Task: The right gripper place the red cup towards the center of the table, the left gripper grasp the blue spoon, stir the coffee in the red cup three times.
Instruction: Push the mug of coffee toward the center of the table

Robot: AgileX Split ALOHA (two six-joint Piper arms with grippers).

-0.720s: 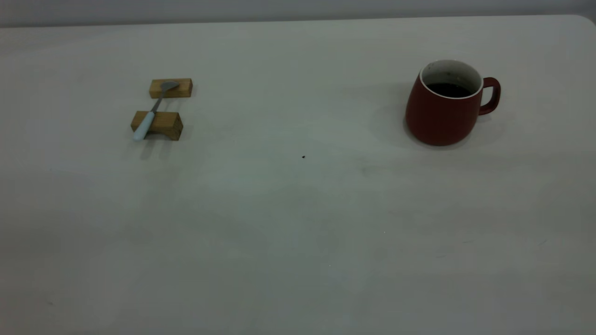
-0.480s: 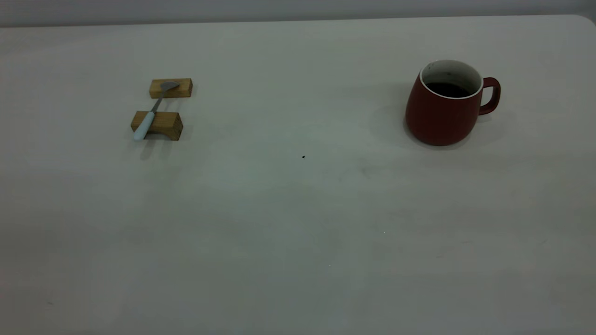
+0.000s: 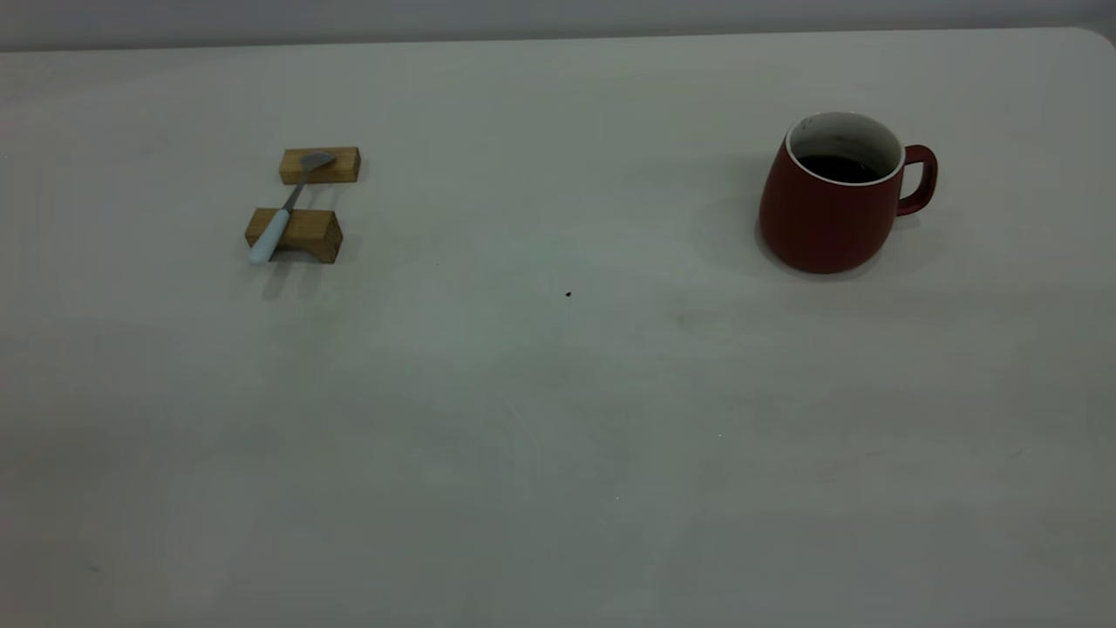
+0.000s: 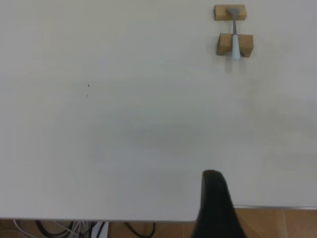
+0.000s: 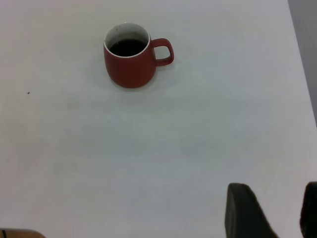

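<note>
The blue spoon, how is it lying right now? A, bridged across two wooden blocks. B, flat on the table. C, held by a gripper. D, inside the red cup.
A: the blue spoon spans both wooden blocks, bowl on the far one, handle over the near one.

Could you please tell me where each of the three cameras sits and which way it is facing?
Exterior view: off the rig, looking down across the table at the blue spoon on two wooden blocks and the red cup; no arm shows.
Left wrist view: above the table's near edge, facing the spoon; one dark finger shows.
Right wrist view: above the table, facing the cup with its coffee; the right gripper shows, part open.
Shared: exterior and left wrist both show the spoon; exterior and right wrist, the cup.
</note>
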